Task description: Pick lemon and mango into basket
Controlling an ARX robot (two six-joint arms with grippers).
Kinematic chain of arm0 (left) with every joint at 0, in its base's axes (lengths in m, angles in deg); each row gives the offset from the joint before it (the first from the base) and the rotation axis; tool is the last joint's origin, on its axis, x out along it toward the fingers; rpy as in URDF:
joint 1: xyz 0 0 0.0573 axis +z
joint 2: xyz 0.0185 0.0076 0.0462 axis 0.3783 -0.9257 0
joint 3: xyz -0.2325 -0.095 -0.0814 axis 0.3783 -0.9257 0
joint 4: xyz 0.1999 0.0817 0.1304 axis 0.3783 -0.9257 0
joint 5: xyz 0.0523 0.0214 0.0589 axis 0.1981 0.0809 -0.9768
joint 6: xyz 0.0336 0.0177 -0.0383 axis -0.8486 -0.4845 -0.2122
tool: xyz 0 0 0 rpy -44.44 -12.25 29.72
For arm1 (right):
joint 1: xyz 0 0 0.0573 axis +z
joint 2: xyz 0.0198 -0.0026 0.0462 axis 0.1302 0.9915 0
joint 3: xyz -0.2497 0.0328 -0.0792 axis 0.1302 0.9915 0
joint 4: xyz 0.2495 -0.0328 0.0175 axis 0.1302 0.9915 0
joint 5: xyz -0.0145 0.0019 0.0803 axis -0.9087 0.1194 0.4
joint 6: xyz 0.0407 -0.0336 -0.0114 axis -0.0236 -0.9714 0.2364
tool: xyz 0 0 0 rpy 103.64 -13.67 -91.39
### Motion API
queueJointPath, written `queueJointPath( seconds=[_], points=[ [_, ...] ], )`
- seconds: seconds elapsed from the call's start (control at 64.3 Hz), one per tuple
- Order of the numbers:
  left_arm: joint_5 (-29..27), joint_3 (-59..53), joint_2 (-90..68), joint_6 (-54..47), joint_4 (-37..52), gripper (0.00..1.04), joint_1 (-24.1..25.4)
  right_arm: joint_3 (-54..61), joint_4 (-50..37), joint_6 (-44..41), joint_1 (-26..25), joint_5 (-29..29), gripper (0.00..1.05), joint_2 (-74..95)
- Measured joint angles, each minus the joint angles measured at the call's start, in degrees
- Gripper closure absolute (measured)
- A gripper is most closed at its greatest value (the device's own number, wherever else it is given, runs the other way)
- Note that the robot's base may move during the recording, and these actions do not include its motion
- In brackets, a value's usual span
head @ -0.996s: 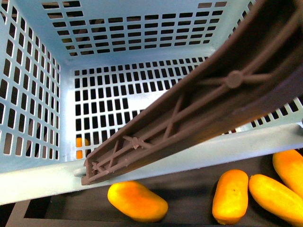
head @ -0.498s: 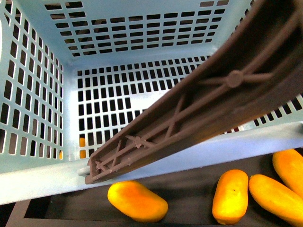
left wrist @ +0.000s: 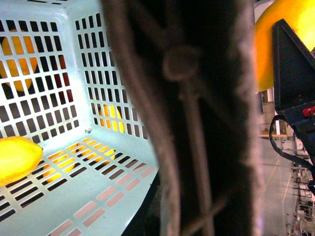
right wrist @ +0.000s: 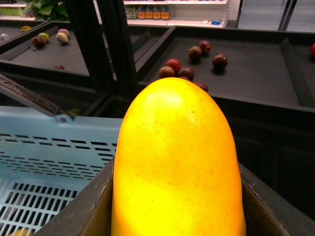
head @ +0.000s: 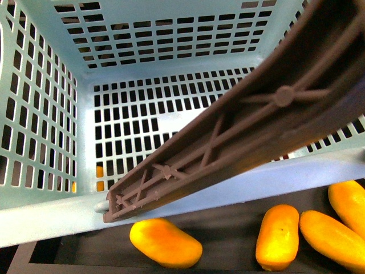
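The aqua basket (head: 85, 220) fills the front view, and its brown handle (head: 239, 131) crosses it diagonally. My left gripper is shut on that handle (left wrist: 197, 118), which blurs across the left wrist view and hides the fingers. A yellow lemon (left wrist: 17, 157) lies on the slotted basket floor (left wrist: 88, 196). My right gripper (right wrist: 177, 216) is shut on the mango (right wrist: 177, 157), an orange-yellow fruit held beside and above the basket wall (right wrist: 54, 142). The left wrist view also catches that mango (left wrist: 273, 34) and the right gripper's black body (left wrist: 293, 69).
Several loose mangoes (head: 165, 242) (head: 278, 237) (head: 333, 240) lie on the dark shelf below the basket's near rim. Dark trays with red-brown round fruits (right wrist: 194, 54) stand behind, with black uprights (right wrist: 113, 44) between them.
In the front view the basket's walls have shifted slightly to the right. The loose mangoes below have stayed put.
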Motion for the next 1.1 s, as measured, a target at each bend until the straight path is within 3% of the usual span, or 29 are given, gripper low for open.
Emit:
queueJointPath(
  seconds=[0.436, 0.545, 0.747, 0.887, 1.105],
  points=[
    [-0.02, 0.0, 0.0, -0.02, 0.0, 1.0, 0.0, 2.8, 0.44, 0.0, 12.81, -7.67, 0.49, 1.49],
    [0.0, 0.0, 0.0, 0.0, 0.0, 1.0, 0.0, 3.43, 0.35, 0.28, 14.23, -9.46, 0.34, 2.23],
    [-0.24, 0.0, 0.0, -0.15, -0.02, 1.0, 0.0, 4.09, 0.09, 1.36, 14.99, -12.04, 0.08, 2.34],
    [-0.04, -0.02, -0.04, 0.44, -0.04, 1.0, 0.0, 5.01, -1.2, 2.54, 14.21, -15.43, 0.09, 1.64],
    [-0.35, -0.02, -0.04, 0.17, -0.04, 1.0, 0.02, 8.76, -3.76, 2.71, 10.82, -26.49, 0.12, -4.61]
  ],
)
